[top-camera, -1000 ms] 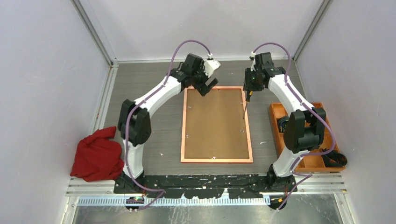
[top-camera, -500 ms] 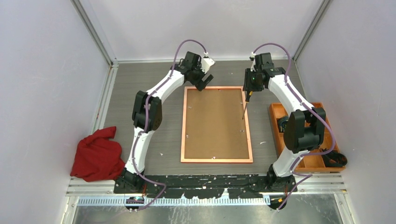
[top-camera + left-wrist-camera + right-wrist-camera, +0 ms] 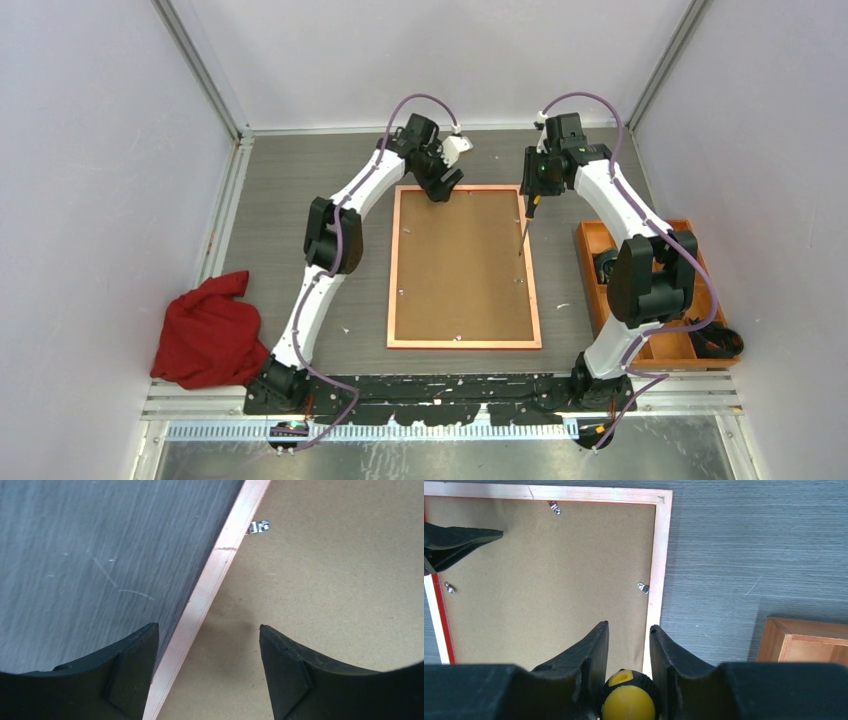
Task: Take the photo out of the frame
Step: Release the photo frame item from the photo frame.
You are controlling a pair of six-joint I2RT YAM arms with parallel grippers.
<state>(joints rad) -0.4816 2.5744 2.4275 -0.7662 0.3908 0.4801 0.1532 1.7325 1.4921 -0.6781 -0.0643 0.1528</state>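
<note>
As the right claw squeezed a yellow-handled screwdriver, the thin red picture frame looked light and stiff, best pinched under the wide-open, empty left claw.

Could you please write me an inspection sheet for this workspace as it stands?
Surface: grey wood-grain table, scattered pale specks.
Job's things: the frame lies face down, brown backing board in it, metal clips at its edges; the photo is hidden.
Clutter: red cloth near left; orange tray at right, dark items inside.
Grippers: left gripper open, straddling a rail at the frame's far end; right gripper shut on a yellow-handled screwdriver by the right rail.
Cables: purple cable loops above both wrists, no snag seen.
Surroundings: plain pale walls, metal corner posts.
</note>
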